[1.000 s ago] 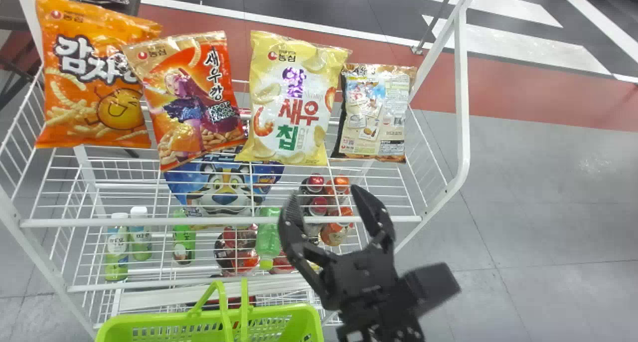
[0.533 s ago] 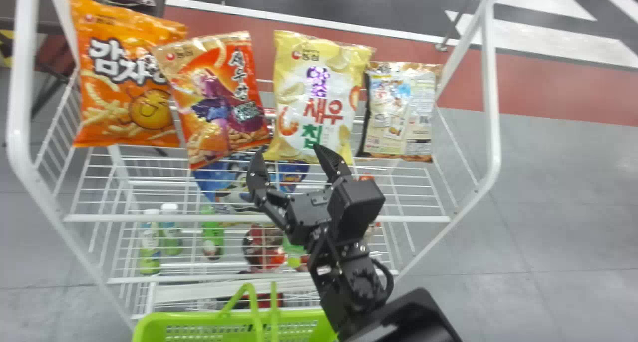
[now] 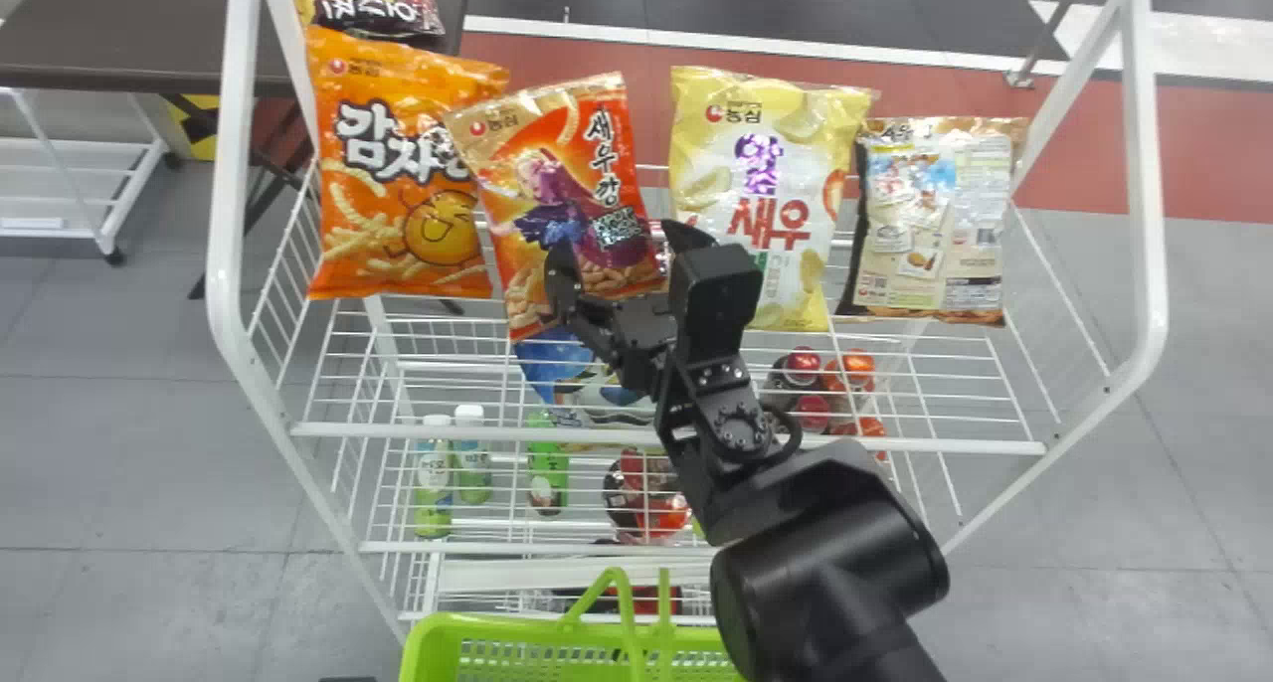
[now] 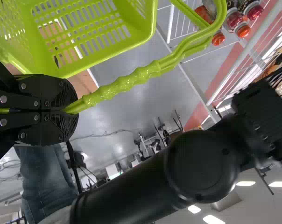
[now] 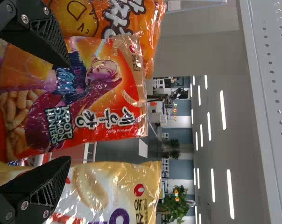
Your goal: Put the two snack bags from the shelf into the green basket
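My right gripper (image 3: 617, 255) is open in front of the red-orange snack bag (image 3: 567, 195) on the top shelf. In the right wrist view, the parted fingers of that gripper (image 5: 61, 112) stand at either side of the red-orange bag (image 5: 99, 88), the lower one in front of the yellow bag (image 5: 108, 191). The yellow bag (image 3: 766, 175) stands to the right on the shelf. At the bottom of the head view is the green basket (image 3: 497, 627). In the left wrist view, my left gripper (image 4: 66, 111) is shut on the handle of the green basket (image 4: 89, 42).
An orange bag (image 3: 398, 185) stands at the left of the white wire shelf (image 3: 696, 438), a beige-backed bag (image 3: 930, 225) at the right. Bottles (image 3: 434, 473) and other goods sit on lower tiers. A dark table (image 3: 129, 26) is behind at the left.
My right gripper has moved forward to the red-orange bag, its arm showing more. The shelf, bags and basket have shifted to the right in the head view.
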`<state>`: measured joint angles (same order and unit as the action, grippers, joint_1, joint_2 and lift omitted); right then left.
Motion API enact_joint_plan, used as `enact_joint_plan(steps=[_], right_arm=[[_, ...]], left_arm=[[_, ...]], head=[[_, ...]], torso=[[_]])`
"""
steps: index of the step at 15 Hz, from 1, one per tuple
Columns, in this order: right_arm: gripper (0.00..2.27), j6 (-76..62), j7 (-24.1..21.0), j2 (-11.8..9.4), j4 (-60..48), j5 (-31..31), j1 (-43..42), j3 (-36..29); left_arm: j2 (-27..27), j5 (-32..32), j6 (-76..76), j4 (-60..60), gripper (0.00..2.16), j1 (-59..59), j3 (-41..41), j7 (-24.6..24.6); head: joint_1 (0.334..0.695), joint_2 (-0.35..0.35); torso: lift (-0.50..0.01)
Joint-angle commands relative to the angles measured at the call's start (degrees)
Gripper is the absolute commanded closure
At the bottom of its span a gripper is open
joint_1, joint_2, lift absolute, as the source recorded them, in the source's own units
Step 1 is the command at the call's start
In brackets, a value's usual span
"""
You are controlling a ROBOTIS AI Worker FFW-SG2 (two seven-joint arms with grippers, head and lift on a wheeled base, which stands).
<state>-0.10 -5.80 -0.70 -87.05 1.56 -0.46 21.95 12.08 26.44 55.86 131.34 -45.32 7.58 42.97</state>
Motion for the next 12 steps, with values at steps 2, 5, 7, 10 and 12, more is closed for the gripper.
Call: enact_joint_plan(steps=[2,5,7,10,12], right_arm=[[0.11,-2.05,0.09,0.75,9.36,0.64,-6.66,0.2],[0.11,-2.93,0.7,0.75,11.9,0.64,-8.42,0.2],[0.11,-2.93,0.79,0.75,12.17,0.55,-9.03,0.29],[0.11,-2.58,0.88,0.75,12.7,0.37,-10.09,0.99],[0.11,-2.4,1.32,0.75,13.57,0.81,-11.14,1.26]], left_arm=[[0.14,0.02,0.0,-0.12,1.7,0.14,-0.11,0.01],[0.14,0.1,0.0,-0.56,1.7,0.49,-0.19,0.01],[0.23,0.28,0.0,-0.91,1.7,0.93,-0.11,-0.08],[0.23,0.63,0.0,-1.61,1.7,1.72,0.07,-0.17],[0.14,0.72,-0.17,-2.05,1.7,2.07,0.16,-0.17]], head=[[0.695,-0.066],[0.695,-0.062],[0.695,-0.061],[0.695,-0.058],[0.695,-0.054]], torso=[[-0.011],[-0.011],[-0.011],[-0.011],[-0.011]])
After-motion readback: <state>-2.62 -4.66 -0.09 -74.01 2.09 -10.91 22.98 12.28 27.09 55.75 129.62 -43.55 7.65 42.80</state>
